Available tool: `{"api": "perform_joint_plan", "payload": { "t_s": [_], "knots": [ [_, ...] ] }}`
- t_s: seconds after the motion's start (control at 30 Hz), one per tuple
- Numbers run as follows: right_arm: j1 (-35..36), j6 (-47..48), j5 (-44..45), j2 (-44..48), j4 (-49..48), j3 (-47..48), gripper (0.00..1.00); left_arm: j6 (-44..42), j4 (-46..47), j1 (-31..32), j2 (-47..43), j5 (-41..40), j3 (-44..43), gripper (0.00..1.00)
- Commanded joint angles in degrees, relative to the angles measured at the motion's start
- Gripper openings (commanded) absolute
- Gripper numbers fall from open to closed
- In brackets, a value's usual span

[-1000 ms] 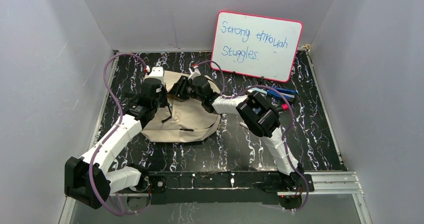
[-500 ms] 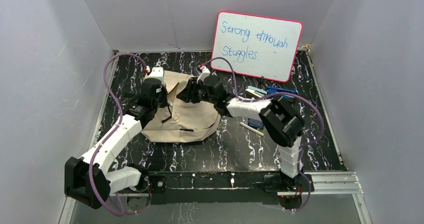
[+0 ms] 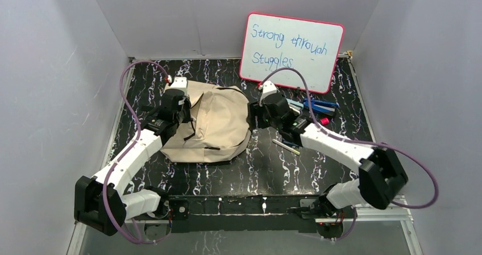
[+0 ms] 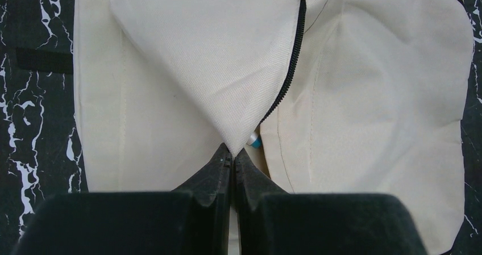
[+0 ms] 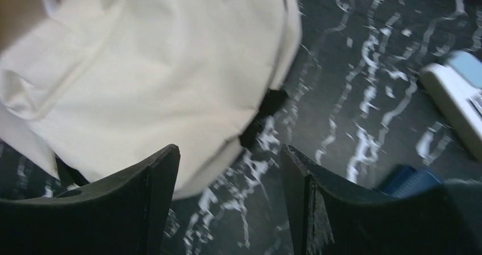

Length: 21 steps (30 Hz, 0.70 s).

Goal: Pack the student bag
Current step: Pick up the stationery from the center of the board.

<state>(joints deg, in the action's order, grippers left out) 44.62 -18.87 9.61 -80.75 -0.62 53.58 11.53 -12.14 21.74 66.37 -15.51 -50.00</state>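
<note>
Whiteboard (image 3: 291, 51) reads "Strong through Stuggles", near student bag (image 3: 216, 124).

We log white arm shells (image 3: 133, 155), black joint housings (image 3: 378, 178), looping purple cables (image 3: 436, 182) on both; tool fingers (image 5: 150, 204) matte black.

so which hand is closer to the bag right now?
Left. The left hand is pinched shut on a flap corner of the bag; the right hand is open beside its right edge, gripping nothing.

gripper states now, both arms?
Left gripper: closed, pinching a flap of the bag.
Right gripper: open, empty.
</note>
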Motion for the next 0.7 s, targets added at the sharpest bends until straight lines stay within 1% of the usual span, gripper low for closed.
{"api": "perform_joint_plan", "payload": {
  "t_s": [0.0, 0.13, 0.23, 0.33, 0.47, 0.57, 0.67],
  "knots": [
    [-0.6, 7.9, 8.4, 7.2, 17.7, -0.6, 0.75, -0.6, 0.2, -0.5, 0.3, 1.0, -1.4, 0.0],
    [-3.0, 10.4, 8.1, 4.1, 31.7, 4.8, 0.77, -0.5, 0.1, -0.5, 0.5, 1.5, -1.5, 0.0],
    [-3.7, 12.5, 5.2, 0.6, 37.6, 6.7, 0.76, -0.5, 0.1, -0.5, 0.1, 1.3, -1.4, 0.0],
    [-4.3, 13.9, 2.9, -2.0, 39.3, 7.0, 0.74, -0.5, 0.1, -0.5, 0.1, 1.6, -1.4, 0.0],
    [-5.9, 16.0, -0.4, -3.0, 37.6, 6.0, 0.73, -0.4, 0.1, -0.5, 0.2, 2.0, -1.5, 0.0],
    [-7.3, 17.4, -2.8, -4.5, 37.5, 5.9, 0.69, -0.4, 0.1, -0.5, 0.2, 2.4, -1.5, 0.0],
    [-7.9, 18.6, -3.2, -6.4, 37.8, 5.7, 0.64, -0.3, 0.1, -0.5, 0.2, 2.6, -1.6, 0.0]
  ]
}}
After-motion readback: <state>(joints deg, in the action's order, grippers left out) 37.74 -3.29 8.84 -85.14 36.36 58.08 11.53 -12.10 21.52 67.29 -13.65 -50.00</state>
